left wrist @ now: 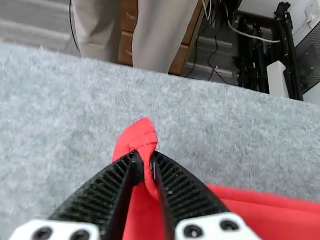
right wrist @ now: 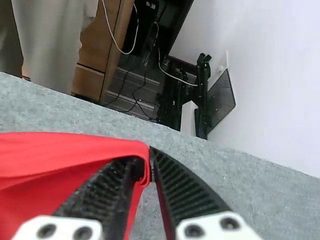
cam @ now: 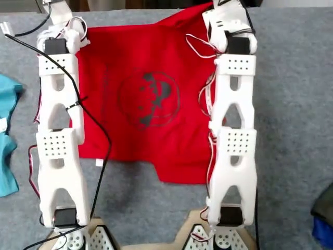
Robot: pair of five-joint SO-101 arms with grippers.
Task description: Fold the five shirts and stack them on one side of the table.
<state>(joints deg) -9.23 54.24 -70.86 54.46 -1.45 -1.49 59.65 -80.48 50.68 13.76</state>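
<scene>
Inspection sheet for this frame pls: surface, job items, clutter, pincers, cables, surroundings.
Surface: grey carpeted table.
Job's things: red shirt spread between left arm and right arm; teal garment at the table edge.
Clutter: dark-and-blue bundle at the opposite edge.
Pincers: left pincer shut on a shirt corner; right pincer shut on another.
Cables: black cable over the left arm; red-white wires along the right arm.
Surroundings: wooden drawers, black stand.
</scene>
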